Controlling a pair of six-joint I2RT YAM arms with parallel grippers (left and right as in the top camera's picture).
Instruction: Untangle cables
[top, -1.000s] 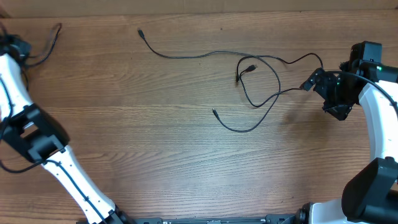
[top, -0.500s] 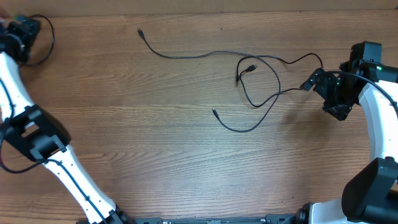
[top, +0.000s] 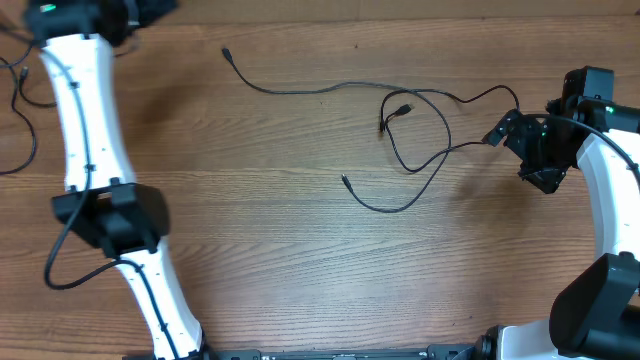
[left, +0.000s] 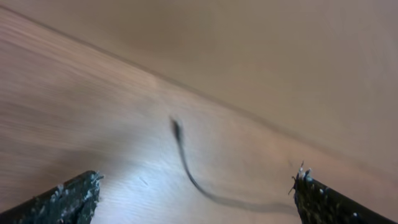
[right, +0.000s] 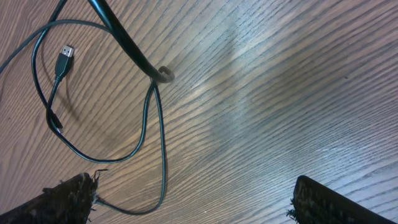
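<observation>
A wood-grain table (top: 280, 260) fills the view (glare patches show).

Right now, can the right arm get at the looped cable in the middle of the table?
Probably yes. The right arm has its jaws open close beside the looped cable and facing it, with nothing but bare table between them.

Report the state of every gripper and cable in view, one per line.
left gripper: open, nothing between its fingers.
right gripper: open, nothing between its fingers.
cables in the middle: lying loose, looped and crossing one another, not yet untangled.
cable at the left edge: lying loose, apart from the others, partly out of frame.
</observation>
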